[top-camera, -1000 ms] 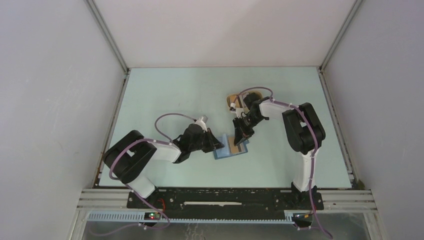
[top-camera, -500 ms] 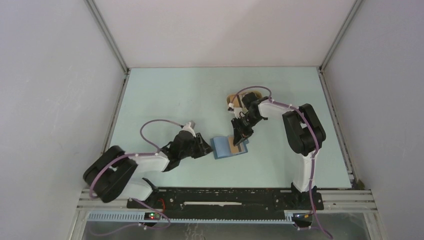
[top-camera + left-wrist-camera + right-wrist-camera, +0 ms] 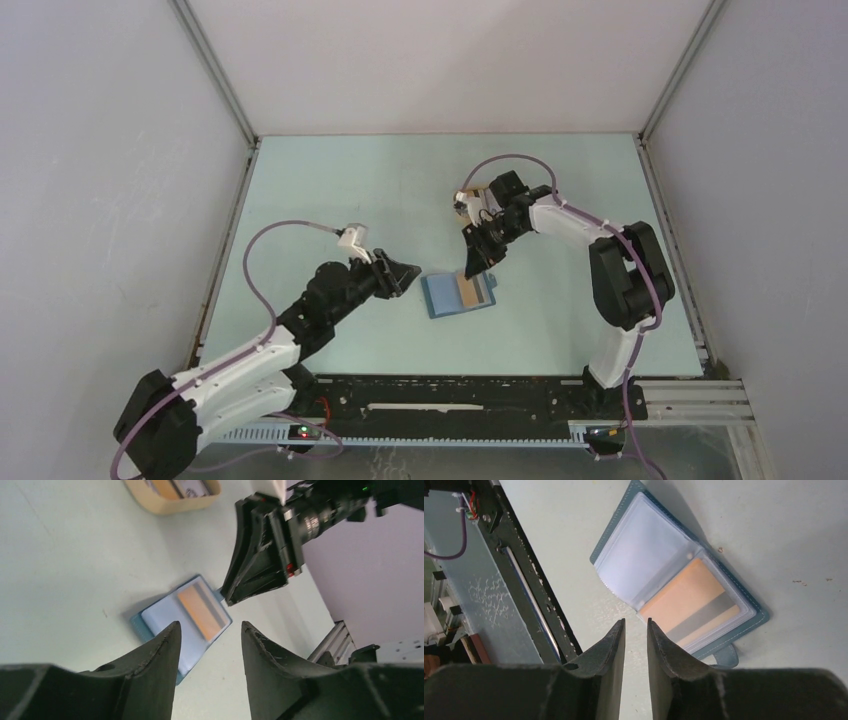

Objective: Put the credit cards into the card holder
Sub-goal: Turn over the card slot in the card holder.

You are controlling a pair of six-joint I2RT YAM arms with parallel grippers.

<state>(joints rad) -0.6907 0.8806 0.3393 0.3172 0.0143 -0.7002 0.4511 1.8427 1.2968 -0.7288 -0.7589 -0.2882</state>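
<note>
The card holder (image 3: 443,298) lies open and flat on the table, a teal-blue wallet with clear sleeves. One orange credit card with a grey stripe (image 3: 694,605) sits inside its right-hand sleeve. My left gripper (image 3: 210,626) hangs open and empty, just left of the card holder (image 3: 165,622) and off it. The right gripper (image 3: 635,621) hovers above the holder's far edge with a narrow gap between its jaws and nothing in it. More credit cards (image 3: 187,486) lie in the tan tray (image 3: 165,505).
The tan oval tray (image 3: 470,200) stands behind the card holder, mostly covered by my right arm. The holder's snap tab (image 3: 724,656) sticks out on its right side. The black frame rail (image 3: 450,395) runs along the near table edge.
My left gripper has opened, let go of the card holder's left edge and drawn back to the left. The right gripper has lifted off the holder with its jaws parting slightly.
</note>
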